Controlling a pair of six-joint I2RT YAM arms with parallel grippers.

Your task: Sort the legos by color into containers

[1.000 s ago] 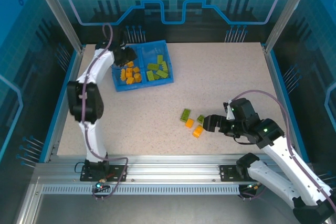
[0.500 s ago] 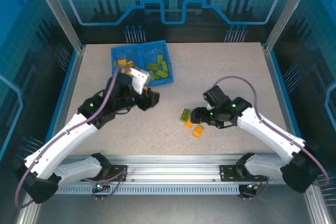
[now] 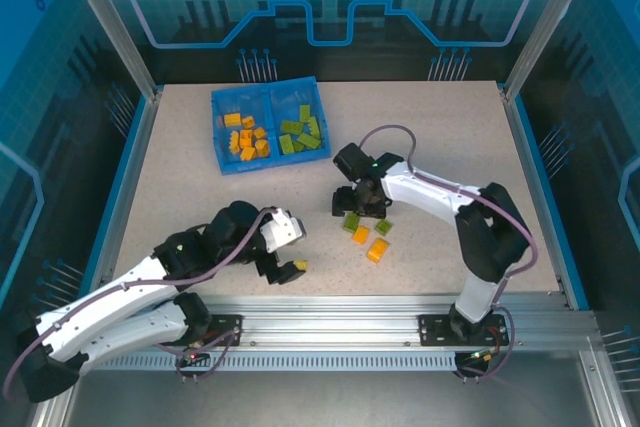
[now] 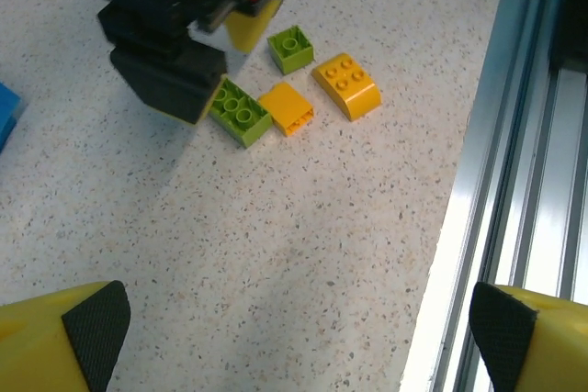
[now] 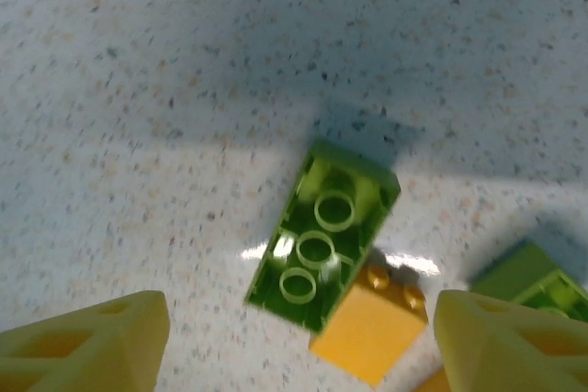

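Now my left fingers [image 3: 284, 267] are back from the tray [image 3: 216, 132], where they hung over the orange side 1 second ago. They sit near the front edge of the counter [image 3: 200, 197], spread as wide as they go and holding nothing. I take that as 1 more orange brick delivered. The tray, at the counter's far left, has orange pieces [image 3: 246, 138] in its left compartment and green pieces [image 3: 300, 133] in its right.

My right fingers [image 3: 360, 205] have swung in from the right and now stand over the long green brick [image 5: 322, 250], 1 finger on each side, apart and not yet touching it, so nothing is gripped. That brick lies flat, studs down, against an orange brick [image 5: 367, 337]. A small green brick [image 4: 290, 48] and a second orange brick [image 4: 347, 86] lie just beside.

So 4 bricks are left loose mid-counter. I judge the next step is closing on the long green one without dragging its orange neighbour.
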